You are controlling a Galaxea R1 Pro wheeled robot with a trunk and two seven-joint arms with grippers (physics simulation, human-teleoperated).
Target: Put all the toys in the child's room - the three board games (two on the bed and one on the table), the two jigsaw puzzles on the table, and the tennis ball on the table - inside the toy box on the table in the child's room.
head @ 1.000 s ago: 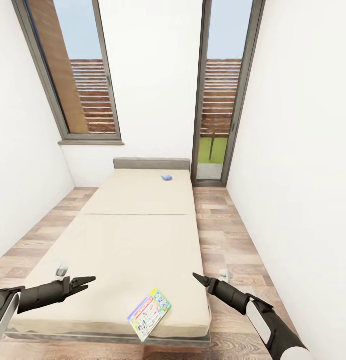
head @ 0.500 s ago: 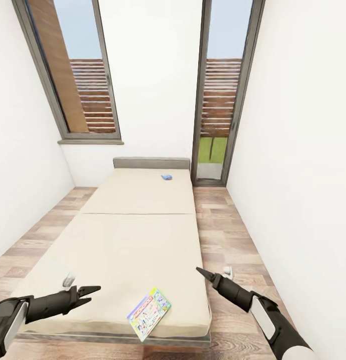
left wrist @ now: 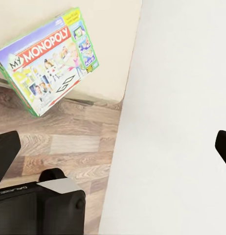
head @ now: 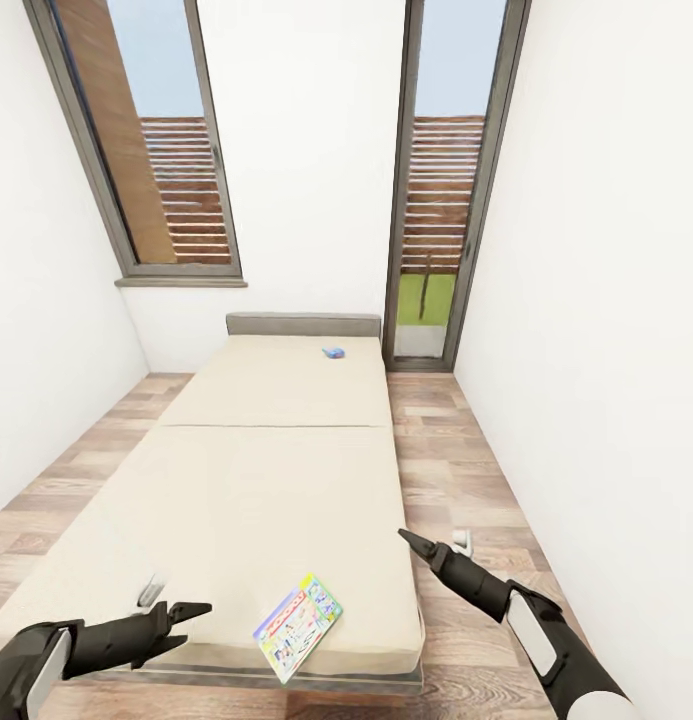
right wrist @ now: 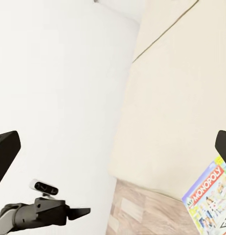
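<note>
Presently, step in hand: a reach for the Monopoly box [head: 299, 626] is judged to be due next; nothing has been gripped.
Key relation: the Monopoly box lies flat at the near end of the bed [head: 276, 470], between the two hands, one corner jutting over the bed's near edge.
Direction from hands: it is seen to the right of the left hand [head: 191, 612], and to the left of and nearer the robot than the right hand [head: 416, 545].
Nearer arm: the left hand is judged slightly nearer, though the margin is small.
Long axis: it runs diagonally, from near-left to far-right across the mattress.
Left hand: its fingers are parted and nothing is held.
Right hand: empty; in the right wrist view the fingertips are seen wide apart.
Second game: a small blue box [head: 333, 352] rests at the far end of the bed, well apart from both hands.
Count: two board games are seen on the bed; two hands are seen, both empty.
</note>
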